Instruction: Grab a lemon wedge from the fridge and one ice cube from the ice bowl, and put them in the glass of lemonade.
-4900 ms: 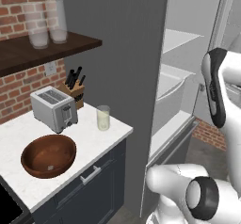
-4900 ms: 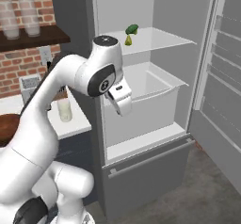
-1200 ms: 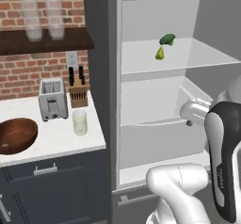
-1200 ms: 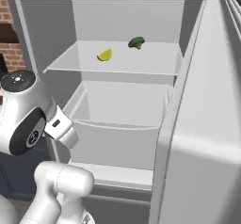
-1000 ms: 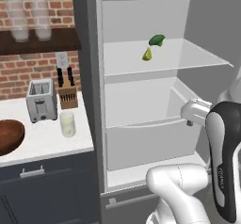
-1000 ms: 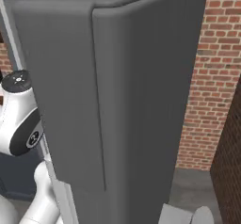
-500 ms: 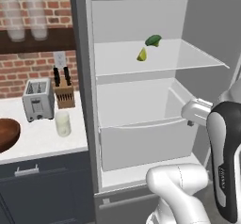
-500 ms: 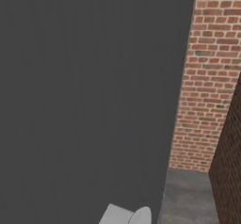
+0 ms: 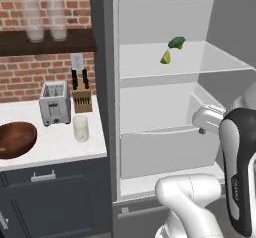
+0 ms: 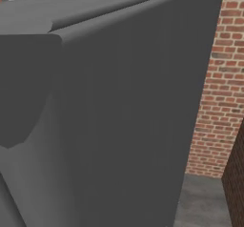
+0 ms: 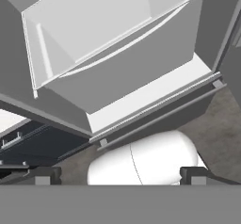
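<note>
The lemon wedge [image 9: 165, 57] sits on the open fridge's [image 9: 150, 89] upper shelf, beside a green vegetable [image 9: 176, 42]. The gripper [image 11: 117, 175], fingers spread and empty, points at the lower drawer; it likely must rise well above. The left base view alone shows glass of lemonade [image 9: 80, 128] and ice bowl [image 9: 16, 139].

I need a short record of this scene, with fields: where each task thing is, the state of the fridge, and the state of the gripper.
fridge: open, white inside
lemon wedge: on the upper fridge shelf, beside a green vegetable
ice bowl: on the counter, left of the toaster
glass of lemonade: on the counter, in front of the knife block
toaster: against the brick wall
ice cube: cannot tell
gripper: open, empty, pointing down at the fridge's lower part
</note>
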Controlling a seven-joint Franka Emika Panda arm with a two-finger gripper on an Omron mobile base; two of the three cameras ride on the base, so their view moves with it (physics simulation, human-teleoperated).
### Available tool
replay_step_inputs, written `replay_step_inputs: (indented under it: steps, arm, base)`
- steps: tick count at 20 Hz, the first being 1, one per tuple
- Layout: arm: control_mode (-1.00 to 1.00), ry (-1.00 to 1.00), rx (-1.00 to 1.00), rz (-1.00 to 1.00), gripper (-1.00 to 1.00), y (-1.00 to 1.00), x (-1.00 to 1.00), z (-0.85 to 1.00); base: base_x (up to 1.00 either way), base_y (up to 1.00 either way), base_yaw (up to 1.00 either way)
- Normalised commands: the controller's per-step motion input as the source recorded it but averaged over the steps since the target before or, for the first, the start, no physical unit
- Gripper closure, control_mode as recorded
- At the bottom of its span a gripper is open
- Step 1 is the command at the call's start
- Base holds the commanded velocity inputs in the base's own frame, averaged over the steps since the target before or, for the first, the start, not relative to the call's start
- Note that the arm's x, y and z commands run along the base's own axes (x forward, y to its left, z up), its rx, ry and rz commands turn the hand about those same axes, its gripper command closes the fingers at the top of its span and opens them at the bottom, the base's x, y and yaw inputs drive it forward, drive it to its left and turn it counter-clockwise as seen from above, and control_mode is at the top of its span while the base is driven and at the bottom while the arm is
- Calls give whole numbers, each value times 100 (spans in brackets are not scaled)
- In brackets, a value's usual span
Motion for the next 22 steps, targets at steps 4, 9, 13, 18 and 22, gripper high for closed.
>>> replay_step_inputs:
  steps: [4, 9, 13, 18, 22]
  arm:
    - [100, 0, 0, 0, -100, 0, 0, 0]
    - [-100, 0, 0, 0, -100, -9, 13, 0]
    - [-100, -8, 0, 1, -100, 1, -13, 7]
    - [-100, -9, 0, 5, -100, 7, -37, 12]
    - [-100, -27, 1, 9, -100, 13, -39, 36]
  base:
    - [8, -1, 0]
    - [6, -4, 0]
    - [0, 0, 0]
    - [0, 0, 0]
    - [0, 0, 0]
